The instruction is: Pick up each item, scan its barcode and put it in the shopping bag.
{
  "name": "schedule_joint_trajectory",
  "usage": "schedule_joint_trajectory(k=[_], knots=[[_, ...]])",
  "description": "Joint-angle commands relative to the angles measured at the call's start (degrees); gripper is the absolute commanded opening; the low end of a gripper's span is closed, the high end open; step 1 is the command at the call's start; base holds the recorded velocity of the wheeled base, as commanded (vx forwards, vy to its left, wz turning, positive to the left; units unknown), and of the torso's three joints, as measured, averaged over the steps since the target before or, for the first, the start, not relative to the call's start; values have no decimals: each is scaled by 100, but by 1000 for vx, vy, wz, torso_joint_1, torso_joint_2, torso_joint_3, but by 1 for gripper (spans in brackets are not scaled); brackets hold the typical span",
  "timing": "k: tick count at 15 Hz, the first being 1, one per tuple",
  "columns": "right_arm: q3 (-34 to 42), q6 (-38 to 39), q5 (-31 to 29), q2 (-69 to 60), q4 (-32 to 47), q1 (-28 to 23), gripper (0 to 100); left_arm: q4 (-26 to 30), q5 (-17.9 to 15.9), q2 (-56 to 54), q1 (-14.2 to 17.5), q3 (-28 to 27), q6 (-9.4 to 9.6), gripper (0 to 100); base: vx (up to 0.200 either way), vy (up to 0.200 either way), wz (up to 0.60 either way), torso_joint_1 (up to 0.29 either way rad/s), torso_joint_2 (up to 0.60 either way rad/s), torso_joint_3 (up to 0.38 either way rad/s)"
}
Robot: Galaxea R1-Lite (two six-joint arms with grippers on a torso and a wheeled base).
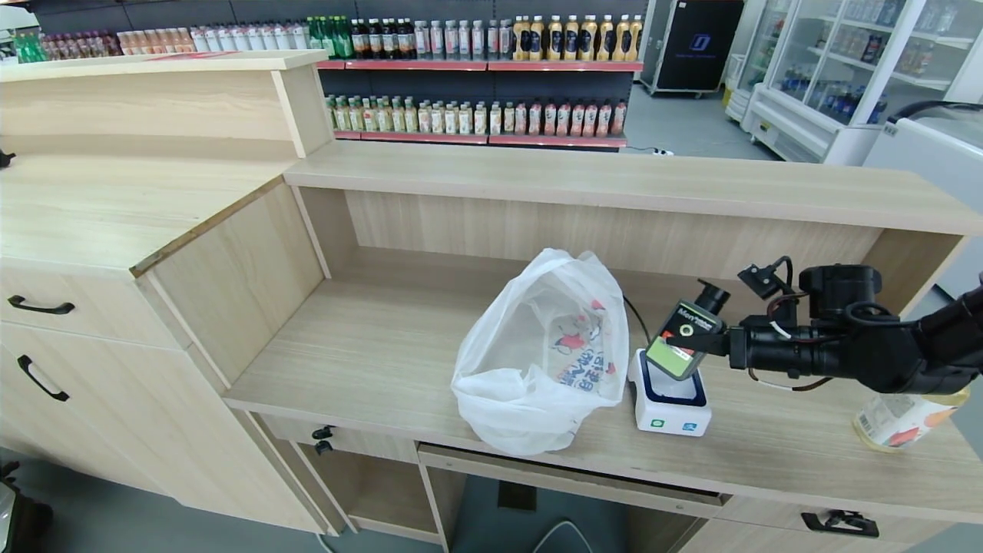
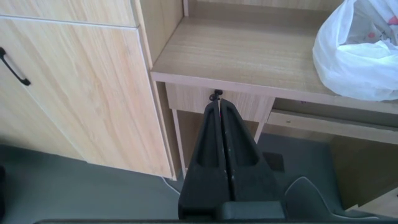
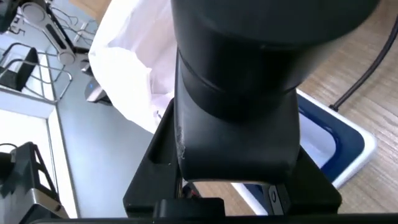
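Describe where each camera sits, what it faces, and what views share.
Head: high, looking down at counter, bag and scanner; right end effector holds a bottle.
Left wrist: low before the counter, facing its front; shut left end effector shows.
Right wrist: behind the bottle, looking down onto the scanner.
All three show the bag.

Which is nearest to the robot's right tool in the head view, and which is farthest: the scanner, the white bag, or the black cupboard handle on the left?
From the right tool, which holds a bottle:
1. The scanner, just below it.
2. The white bag, beside the scanner, further left.
3. The cupboard handle, far left.
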Motion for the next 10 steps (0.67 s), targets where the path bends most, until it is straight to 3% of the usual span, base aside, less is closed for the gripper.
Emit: schedule_joint_trajectory(k=[1,10], knots=[[-183,-19,5,212,2,106,0,0,2,-2,2,0,0,0,0,0,0,0,0,0],[27,-80,-74,63,28,115,0,0,2,-2,2,0,0,0,0,0,0,0,0,0]])
